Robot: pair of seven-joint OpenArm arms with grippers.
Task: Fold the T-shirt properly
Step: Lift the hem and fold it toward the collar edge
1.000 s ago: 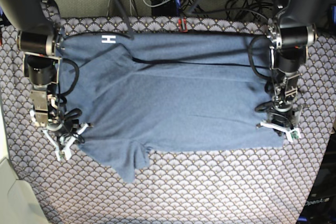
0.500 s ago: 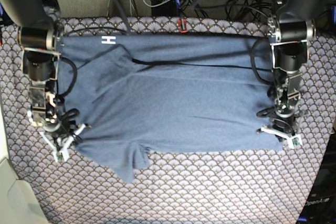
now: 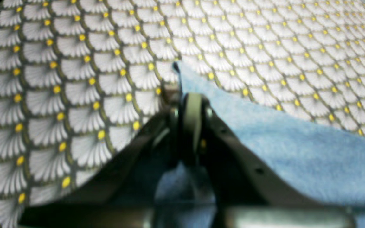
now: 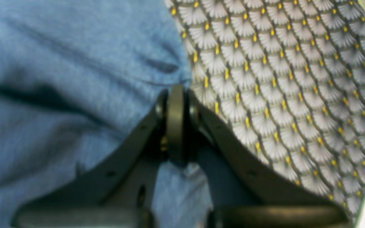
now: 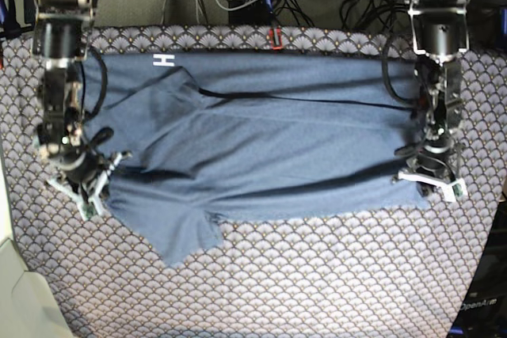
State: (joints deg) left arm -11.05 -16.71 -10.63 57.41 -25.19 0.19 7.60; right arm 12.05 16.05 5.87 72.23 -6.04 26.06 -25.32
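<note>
Two sets of fingers pinch shut on the T-shirt [image 5: 261, 148]: the left gripper [image 5: 432, 182] on one near corner, the right gripper [image 5: 85, 189] on the other edge by a sleeve. Between them the slate-blue garment spreads across the scallop-patterned tablecloth [image 5: 317, 282].

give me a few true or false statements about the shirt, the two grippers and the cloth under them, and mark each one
1. The heathered slate-blue cotton T-shirt lies spread across the grey scallop-patterned tablecloth. True.
2. The left gripper hangs open above the bare cloth. False: it is shut on the T-shirt's edge.
3. The right gripper is shut on the T-shirt's edge. True.
4. The T-shirt is already folded into a small square. False: it is still spread wide, with one sleeve sticking out at the near edge.
5. A small white letter H shows near the T-shirt's far edge. True.
</note>
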